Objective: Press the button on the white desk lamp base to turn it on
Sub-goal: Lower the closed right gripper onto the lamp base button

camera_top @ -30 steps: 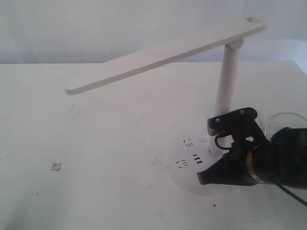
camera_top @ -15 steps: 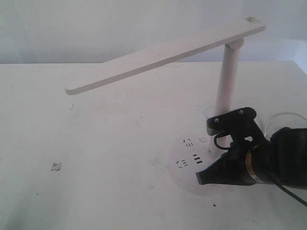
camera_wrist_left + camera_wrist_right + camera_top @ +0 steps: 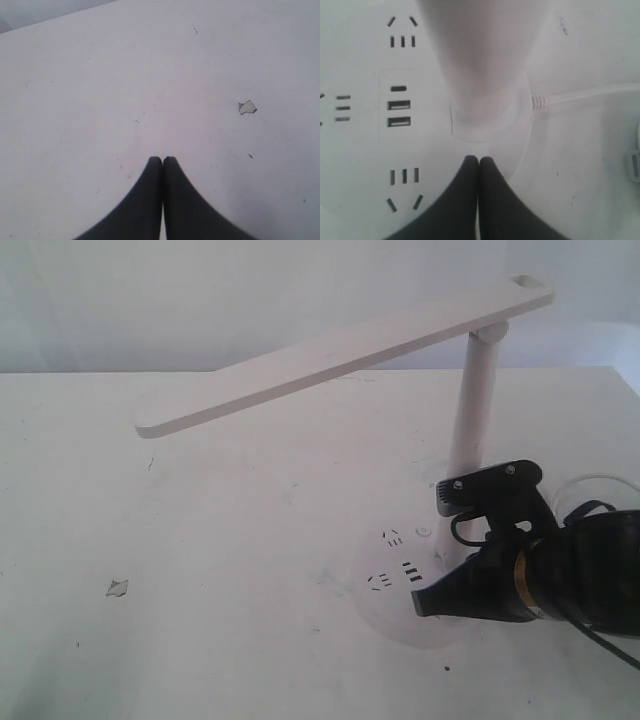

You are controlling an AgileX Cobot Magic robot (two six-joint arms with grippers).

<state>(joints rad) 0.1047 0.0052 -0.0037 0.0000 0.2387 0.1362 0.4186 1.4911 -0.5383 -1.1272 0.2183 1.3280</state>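
The white desk lamp has a long flat bar head (image 3: 345, 355) and a slim post (image 3: 472, 410) rising from the round white desk lamp base (image 3: 385, 605). The base top shows socket holes, dark USB slots (image 3: 398, 106) and one small round button (image 3: 423, 532). My right gripper (image 3: 420, 604) is shut and empty, its tips low over the base's near side, in front of the post foot (image 3: 485, 115); contact is unclear. No button shows in the right wrist view. My left gripper (image 3: 162, 159) is shut over bare table and out of the exterior view.
The lamp's white cable (image 3: 585, 94) runs off the base across the white table (image 3: 200, 540). A small chipped mark (image 3: 117, 588) lies at the left, also near my left gripper (image 3: 247, 107). The lamp head overhangs the table's middle.
My right gripper has shifted slightly to the right and a little upward in the exterior view. The lamp has not moved and shows no light.
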